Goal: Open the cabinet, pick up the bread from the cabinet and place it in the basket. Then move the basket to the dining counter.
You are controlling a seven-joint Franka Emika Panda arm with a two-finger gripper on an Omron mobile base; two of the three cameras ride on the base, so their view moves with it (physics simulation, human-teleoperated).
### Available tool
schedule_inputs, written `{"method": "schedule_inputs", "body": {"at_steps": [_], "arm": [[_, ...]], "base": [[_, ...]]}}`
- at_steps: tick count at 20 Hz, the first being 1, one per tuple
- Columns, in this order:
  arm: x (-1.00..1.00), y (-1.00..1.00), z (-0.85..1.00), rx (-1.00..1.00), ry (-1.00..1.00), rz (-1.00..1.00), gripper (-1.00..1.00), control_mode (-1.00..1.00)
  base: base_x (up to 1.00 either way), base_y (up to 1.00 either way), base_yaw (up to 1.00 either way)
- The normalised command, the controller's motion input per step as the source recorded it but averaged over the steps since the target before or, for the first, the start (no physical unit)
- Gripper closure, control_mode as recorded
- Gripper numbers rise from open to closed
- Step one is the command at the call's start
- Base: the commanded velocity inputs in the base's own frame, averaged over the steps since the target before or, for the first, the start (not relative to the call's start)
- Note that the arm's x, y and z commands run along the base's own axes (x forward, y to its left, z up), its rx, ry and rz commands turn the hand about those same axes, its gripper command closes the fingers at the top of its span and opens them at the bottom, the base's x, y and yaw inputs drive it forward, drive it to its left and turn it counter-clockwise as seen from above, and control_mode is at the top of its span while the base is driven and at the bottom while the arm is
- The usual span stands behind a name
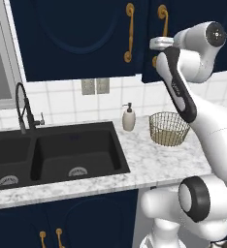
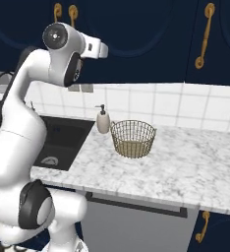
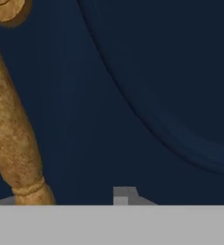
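1. Robot: the white arm with dark joints rises in front of the white-grey marbled counter [image 2: 195, 172] and reaches up to the navy-blue wall cabinet with arched door panels [image 1: 76, 34]. Both doors appear closed.
2. Gripper [image 1: 156, 44]: the hand sits against the cabinet face, beside one long curved brass handle [image 3: 11, 129]. In the hand view this handle lies to one side of the finger line, not between the fingers. Whether the jaws are open or closed cannot be told; only one small tip shows.
3. Round golden-tan wire-mesh basket [image 2: 132, 138]: it stands upright on the marbled counter below the cabinet, just beside a cream soap bottle with a dark pump [image 2: 103, 120]. It looks empty.
4. Black double sink [image 1: 47, 152]: it is set in the counter, well apart from the basket, beyond the soap bottle.
5. Bread: judged to be behind the closed cabinet doors.
6. Step in hand: opening the cabinet, the first stage of the task.
7. Next move calls for: centring the handle between the fingers, closing on it, then pulling outward along the door's hinge arc.
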Motion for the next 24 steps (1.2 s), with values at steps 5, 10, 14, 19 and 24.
{"method": "schedule_inputs", "body": {"at_steps": [5, 10, 14, 19, 24], "arm": [[-1.00, -1.00, -0.20, 0.03, 0.07, 0.02, 1.00, -1.00], [-0.97, -1.00, -0.21, 0.06, -0.08, 0.00, 1.00, -1.00], [-0.86, -1.00, -0.22, 0.06, -0.15, 0.00, 1.00, -1.00], [-0.69, -1.00, -0.07, 0.05, -0.10, 0.00, 1.00, -1.00], [-0.50, -1.00, 0.00, 0.06, -0.07, 0.00, 1.00, -1.00]], "base": [[0.00, 0.00, 0.00], [0.00, 0.00, 0.00], [0.00, 0.00, 0.00], [0.00, 0.00, 0.00], [0.00, 0.00, 0.00]]}}
